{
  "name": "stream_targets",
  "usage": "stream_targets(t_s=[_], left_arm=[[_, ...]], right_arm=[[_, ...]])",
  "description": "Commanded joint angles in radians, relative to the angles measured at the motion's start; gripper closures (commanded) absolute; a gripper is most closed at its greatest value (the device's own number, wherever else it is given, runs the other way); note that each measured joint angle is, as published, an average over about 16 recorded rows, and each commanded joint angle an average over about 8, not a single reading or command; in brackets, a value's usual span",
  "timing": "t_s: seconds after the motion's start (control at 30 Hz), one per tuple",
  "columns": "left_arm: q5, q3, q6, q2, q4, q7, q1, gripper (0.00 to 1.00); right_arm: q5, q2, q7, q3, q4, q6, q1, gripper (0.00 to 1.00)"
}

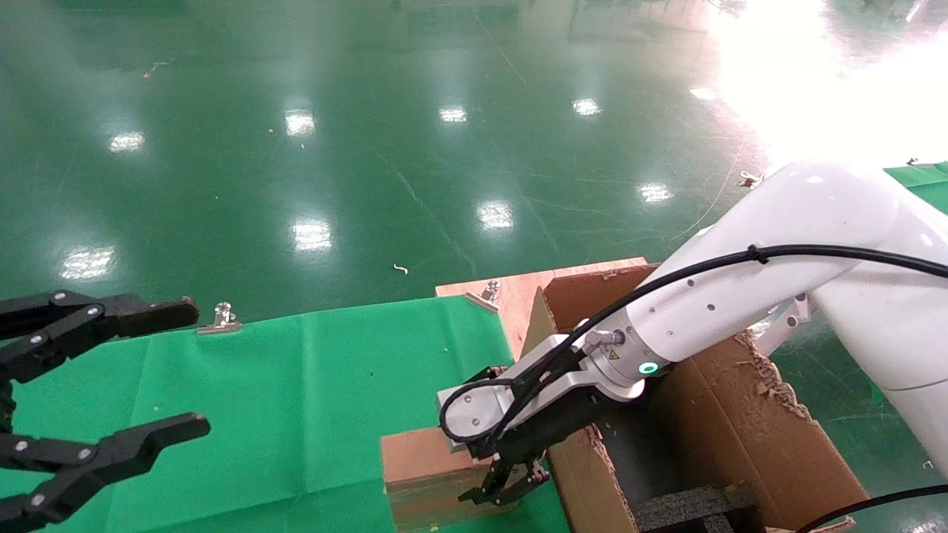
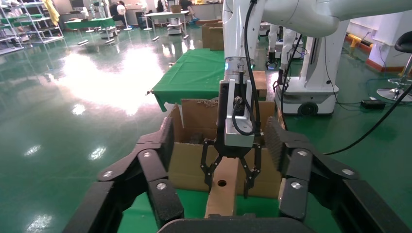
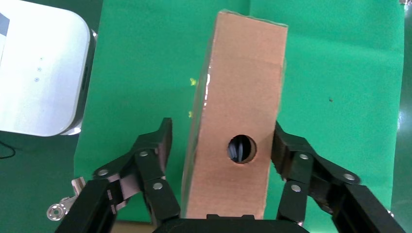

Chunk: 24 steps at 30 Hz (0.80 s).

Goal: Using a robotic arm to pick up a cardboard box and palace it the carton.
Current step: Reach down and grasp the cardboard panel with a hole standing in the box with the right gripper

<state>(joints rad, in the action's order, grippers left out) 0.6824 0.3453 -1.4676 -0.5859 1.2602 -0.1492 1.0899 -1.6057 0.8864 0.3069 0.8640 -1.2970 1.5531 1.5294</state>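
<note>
The cardboard box [image 1: 422, 466] stands on its narrow edge on the green cloth, its round hole facing up [image 3: 242, 149]. The white robotic arm's right gripper [image 1: 503, 485] hangs over it, open, with one finger on each side. In the right wrist view the right gripper [image 3: 222, 138] has one finger against the box [image 3: 238, 97] and the other a gap away. The carton [image 1: 740, 429] with ragged flaps stands just right of the box. My all-black left gripper [image 1: 194, 366] hovers open at the far left, facing the box [image 2: 223, 194].
Dark foam inserts [image 1: 689, 507] lie inside the carton. A wooden board [image 1: 518, 292] sticks out under the green cloth [image 1: 296, 385], which metal clips [image 1: 221, 318] hold at its far edge. Glossy green floor surrounds the table. A white robot base [image 3: 39, 68] sits beside the cloth.
</note>
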Motion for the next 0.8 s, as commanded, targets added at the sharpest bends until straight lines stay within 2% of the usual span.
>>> stream_targets(t_s=[0.03, 0.5, 0.63, 0.8], left_arm=[[0.000, 0.000, 0.000, 0.000, 0.000, 0.000, 0.000, 0.00], [0.000, 0.000, 0.000, 0.000, 0.000, 0.000, 0.000, 0.00], [0.000, 0.000, 0.000, 0.000, 0.000, 0.000, 0.000, 0.00], [0.000, 0.000, 0.000, 0.000, 0.000, 0.000, 0.000, 0.00]], right_arm=[[0.000, 0.000, 0.000, -0.001, 0.000, 0.000, 0.000, 1.00], [0.015, -0.008, 0.000, -0.009, 0.009, 0.001, 0.018, 1.00], [0.059, -0.025, -0.011, -0.030, 0.035, 0.012, 0.074, 1.00], [0.139, -0.055, -0.049, -0.035, 0.088, 0.033, 0.197, 1.00]])
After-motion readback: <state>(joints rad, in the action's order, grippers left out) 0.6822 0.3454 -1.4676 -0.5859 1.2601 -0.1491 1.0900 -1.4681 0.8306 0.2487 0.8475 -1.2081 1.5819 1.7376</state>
